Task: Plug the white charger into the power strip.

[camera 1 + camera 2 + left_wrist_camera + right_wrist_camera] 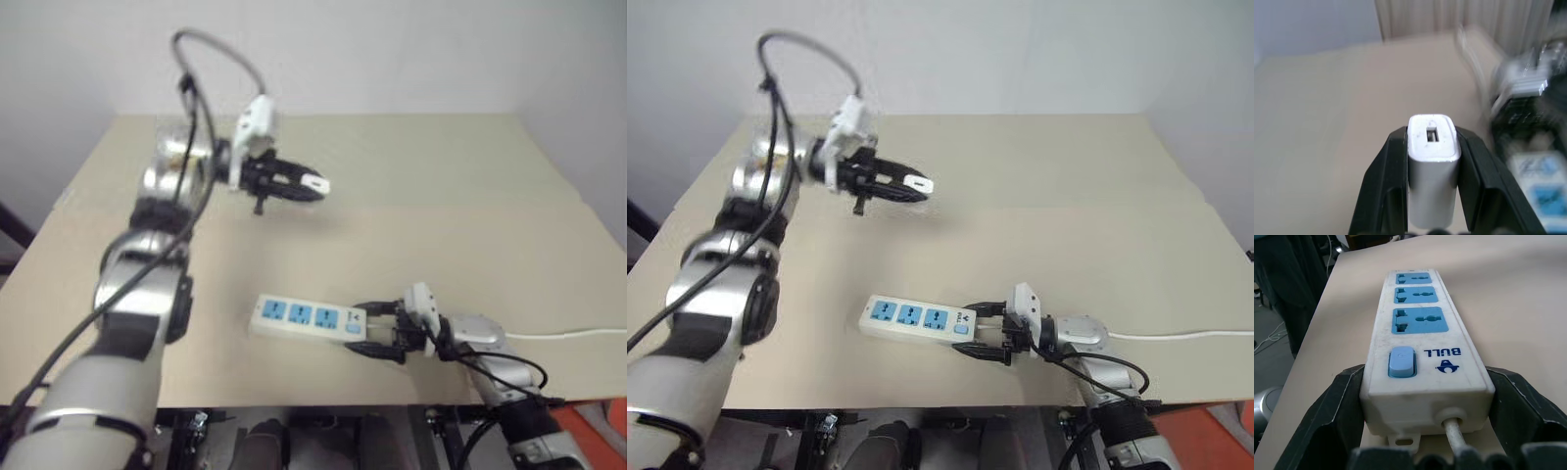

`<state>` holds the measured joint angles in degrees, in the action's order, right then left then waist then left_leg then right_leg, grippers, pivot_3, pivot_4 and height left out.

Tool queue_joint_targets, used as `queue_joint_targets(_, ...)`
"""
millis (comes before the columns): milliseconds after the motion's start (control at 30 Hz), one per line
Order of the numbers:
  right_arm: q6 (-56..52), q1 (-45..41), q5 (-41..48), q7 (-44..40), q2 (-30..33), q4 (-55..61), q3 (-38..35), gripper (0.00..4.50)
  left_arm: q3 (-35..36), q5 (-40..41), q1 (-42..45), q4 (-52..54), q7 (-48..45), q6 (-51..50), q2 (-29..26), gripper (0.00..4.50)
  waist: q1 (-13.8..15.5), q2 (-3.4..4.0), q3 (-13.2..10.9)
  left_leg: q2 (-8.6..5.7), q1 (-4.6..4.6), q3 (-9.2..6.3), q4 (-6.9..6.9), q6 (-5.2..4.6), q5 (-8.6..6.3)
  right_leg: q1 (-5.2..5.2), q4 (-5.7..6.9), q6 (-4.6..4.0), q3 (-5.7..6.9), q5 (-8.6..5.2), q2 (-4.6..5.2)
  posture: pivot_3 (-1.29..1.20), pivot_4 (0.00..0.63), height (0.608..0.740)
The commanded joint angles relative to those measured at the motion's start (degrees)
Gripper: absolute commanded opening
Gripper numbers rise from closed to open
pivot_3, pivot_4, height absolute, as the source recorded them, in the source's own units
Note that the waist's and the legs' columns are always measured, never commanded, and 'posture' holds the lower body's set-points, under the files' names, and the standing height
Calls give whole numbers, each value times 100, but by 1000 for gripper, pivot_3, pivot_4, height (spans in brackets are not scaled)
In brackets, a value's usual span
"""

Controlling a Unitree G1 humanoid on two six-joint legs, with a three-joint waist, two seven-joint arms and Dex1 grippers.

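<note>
The white charger [315,183] is pinched between the two black fingers of my left gripper [309,186], which is shut on it and holds it level, well above the far left part of the table. In the left wrist view the charger [1432,156] shows its USB end. The power strip [299,316], white with three blue sockets and a blue switch [1401,361], lies flat near the table's front edge. My right gripper [370,329] is shut on its cord end, one finger on each side [1342,401].
The strip's thin white cord [568,335] runs right, off the beige table [441,225]. The table's front edge [294,403] lies just below the strip. Bare tabletop stretches between the raised charger and the strip.
</note>
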<state>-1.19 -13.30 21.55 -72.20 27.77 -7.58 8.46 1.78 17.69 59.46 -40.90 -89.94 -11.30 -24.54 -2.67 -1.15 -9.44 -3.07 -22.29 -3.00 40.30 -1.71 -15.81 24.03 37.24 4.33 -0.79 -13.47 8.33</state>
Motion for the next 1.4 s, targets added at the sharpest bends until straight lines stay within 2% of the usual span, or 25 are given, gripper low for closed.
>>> queue_joint_targets(33, 49, 1, -66, -177, 46, -190, 56, 3439, 433, 901, -1303, 2027, 543, -982, -25, 1002, -20, -2, -1, 1, -1, 0, -1, 18, 10, 3, 0, -1, -3, 1, 0, 0, 150, 740)
queue_joint_targets(133, 138, -93, -97, -256, 5, -362, 65, 3439, 369, 1251, -2224, 2981, 578, -1513, -232, 1002, 9, -4, -1, -2, -6, -5, -2, 22, 13, 10, -3, -2, -5, 1, -1, 0, 150, 740)
queue_joint_targets(233, 284, -252, -162, -362, -29, -649, 79, 3439, 586, 1868, -2917, 3346, 663, -1904, -142, 1002, 30, -2, 2, -1, 12, -6, -5, 17, 9, -3, -9, -10, -6, 6, -1, 0, 150, 740)
queue_joint_targets(367, 439, -393, -225, -495, -19, -925, 106, 3439, 417, 1930, -3381, 3638, 731, -1717, 4, 1002, 66, -5, 1, -1, 110, -6, -40, 19, 9, -97, -29, -16, -6, 10, -1, 0, 150, 740)
queue_joint_targets(633, 809, -473, -305, -649, -77, -1222, 168, 3439, 233, 2002, -3329, 3657, 1034, -1602, 331, 1002, 90, -7, 3, -1, 118, -8, -43, 26, 13, -103, -32, -22, -5, 20, -2, 0, 150, 740)
queue_joint_targets(1000, 1264, -521, -442, -646, -146, -1547, 160, 3439, -142, 1882, -3330, 3569, 970, -1479, 384, 1002, 55, -7, 3, 0, 119, -8, -47, 26, 12, -104, -37, -23, -5, 20, -2, 0, 150, 740)
queue_joint_targets(1400, 1301, -577, -480, -600, -188, -1655, 181, 3439, -990, 1005, -3212, 2754, 576, -534, 415, 1002, 48, -9, 5, 0, 120, -8, -47, 26, 12, -107, -39, -24, -4, 20, -4, 0, 150, 740)
